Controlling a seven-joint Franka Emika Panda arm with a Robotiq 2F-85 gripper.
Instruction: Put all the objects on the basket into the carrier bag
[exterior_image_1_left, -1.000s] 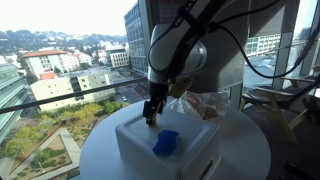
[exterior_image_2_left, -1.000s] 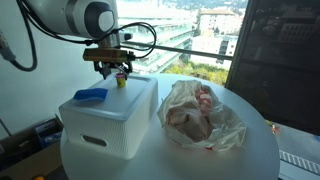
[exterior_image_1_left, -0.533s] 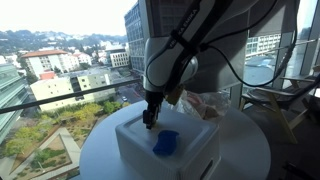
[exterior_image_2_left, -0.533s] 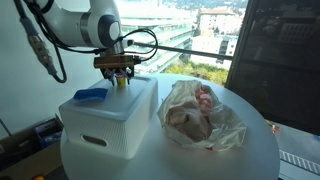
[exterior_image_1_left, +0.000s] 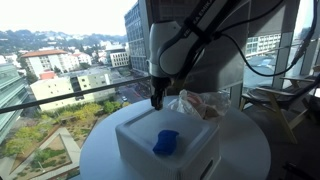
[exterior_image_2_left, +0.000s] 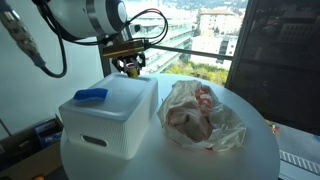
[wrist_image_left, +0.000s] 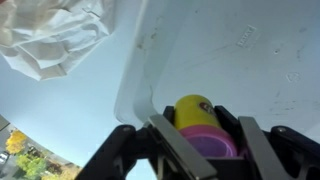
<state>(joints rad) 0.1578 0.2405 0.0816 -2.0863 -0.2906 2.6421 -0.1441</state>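
The basket is a white box on the round table, with a blue object lying on its flat top. My gripper hangs just above the box's far edge. It is shut on a small yellow container with a pink end, which sits between the two fingers and is clear of the box top. The carrier bag is crumpled clear plastic lying beside the box.
Box and bag share a round white table next to a large window. The table rim is close on all sides. A dark panel stands behind the bag.
The jaws have closed on the yellow and pink container, and the gripper has risen with it off the box top.
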